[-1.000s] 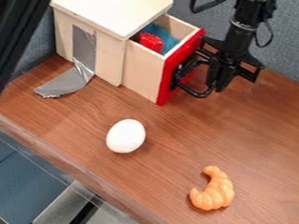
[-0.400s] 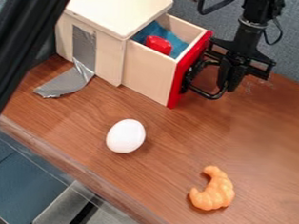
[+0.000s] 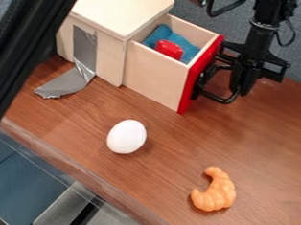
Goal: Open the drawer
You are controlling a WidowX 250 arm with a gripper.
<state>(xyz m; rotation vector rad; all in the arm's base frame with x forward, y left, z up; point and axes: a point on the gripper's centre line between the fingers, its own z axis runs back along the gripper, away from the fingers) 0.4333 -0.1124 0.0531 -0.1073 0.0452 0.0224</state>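
Arm: black (image 3: 264, 25), entering from the top edge right of centre and hanging nearly upright, its lower end beside the drawer's red front.
Gripper: black (image 3: 243, 84), pointing down at the outer bend of the handle, to the right of the red front; whether it is spread, pressed together or pinching the handle, I cannot tell.
Handle: a black loop (image 3: 219, 97) on the front, overlapping the gripper in view; dark against dark, so contact is hard to make out.
Drawer: standing open (image 3: 152, 76), jutting rightward from the wooden cabinet (image 3: 121, 7); its rear part is hidden inside.
Red front: upright (image 3: 190, 85), seen at a steep slant, its upper part partly behind the handle and gripper.
Drawer contents: a red object (image 3: 169, 49) by blue cloth (image 3: 185, 44), their lower parts hidden by the near wall.
Black beam: crossing the upper left (image 3: 29, 44), cut off by the edges, covering part of the scene behind.
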